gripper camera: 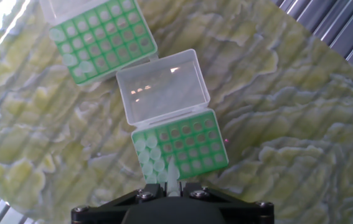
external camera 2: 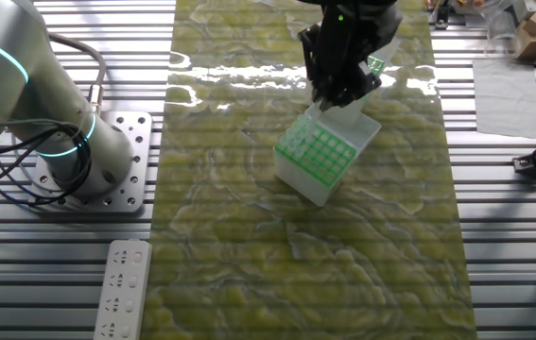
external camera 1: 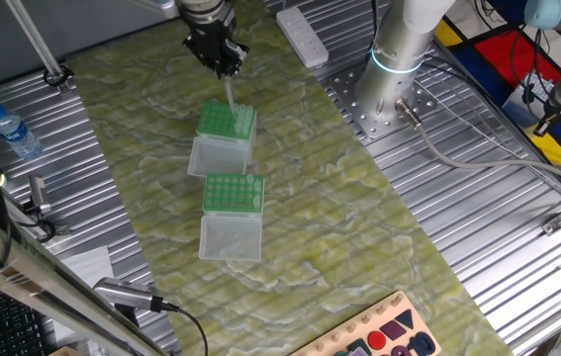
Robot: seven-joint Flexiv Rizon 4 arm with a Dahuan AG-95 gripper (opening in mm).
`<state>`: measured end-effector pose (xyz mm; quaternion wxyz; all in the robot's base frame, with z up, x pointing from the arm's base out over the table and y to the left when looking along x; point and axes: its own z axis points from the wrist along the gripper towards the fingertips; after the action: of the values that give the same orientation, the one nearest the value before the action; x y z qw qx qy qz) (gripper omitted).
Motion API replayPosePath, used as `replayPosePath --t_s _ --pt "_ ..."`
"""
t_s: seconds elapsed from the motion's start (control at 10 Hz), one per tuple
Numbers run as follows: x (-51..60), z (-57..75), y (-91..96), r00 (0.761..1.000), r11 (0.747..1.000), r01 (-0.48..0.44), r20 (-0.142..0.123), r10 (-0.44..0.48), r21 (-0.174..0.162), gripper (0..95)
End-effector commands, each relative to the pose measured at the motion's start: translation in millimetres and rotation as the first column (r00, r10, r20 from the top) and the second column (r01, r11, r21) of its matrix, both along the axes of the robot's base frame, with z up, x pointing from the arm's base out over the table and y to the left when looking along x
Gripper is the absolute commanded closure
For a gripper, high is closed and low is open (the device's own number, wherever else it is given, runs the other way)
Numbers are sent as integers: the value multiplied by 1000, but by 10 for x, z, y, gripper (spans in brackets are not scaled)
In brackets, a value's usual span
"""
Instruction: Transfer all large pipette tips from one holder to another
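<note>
My gripper (external camera 1: 225, 67) hangs above the far green-topped holder (external camera 1: 223, 123) and is shut on one large pipette tip (external camera 1: 230, 94), which points down at the holder's rack. In the hand view the tip (gripper camera: 172, 177) shows between the black fingers (gripper camera: 154, 193), over the holder (gripper camera: 192, 146). Several more whitish tips (gripper camera: 148, 155) stand in that holder's left columns. The second holder (external camera 1: 233, 192) sits nearer the camera, with its holes looking mostly bare. From the other side, the gripper (external camera 2: 334, 93) covers most of the second holder (external camera 2: 376, 64).
Both holders have clear lids folded open: one lid (external camera 1: 219, 156) lies between them, the other (external camera 1: 231, 237) toward the near table edge. A water bottle (external camera 1: 13, 131) stands at the left, a white power strip (external camera 1: 303, 37) at the back, and the arm's base (external camera 1: 399, 59) at the right.
</note>
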<state>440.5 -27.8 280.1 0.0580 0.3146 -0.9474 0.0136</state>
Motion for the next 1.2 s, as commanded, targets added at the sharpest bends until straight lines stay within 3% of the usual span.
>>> replayPosePath --t_s 0.1,0.3,0.5,0.7,1.0,1.2 --pt "-21 -13 -4 1000 1000 1 7 -1 3 950" --pt "-24 -31 -8 1000 1000 0 13 0 6 950" --pt "-43 -75 -19 999 1000 -10 37 10 10 950" --pt "-40 -86 -20 999 1000 -16 40 15 12 570" --pt "-28 -96 -9 999 1000 -3 40 3 12 570" --pt "41 -100 82 997 998 58 40 -59 31 570"
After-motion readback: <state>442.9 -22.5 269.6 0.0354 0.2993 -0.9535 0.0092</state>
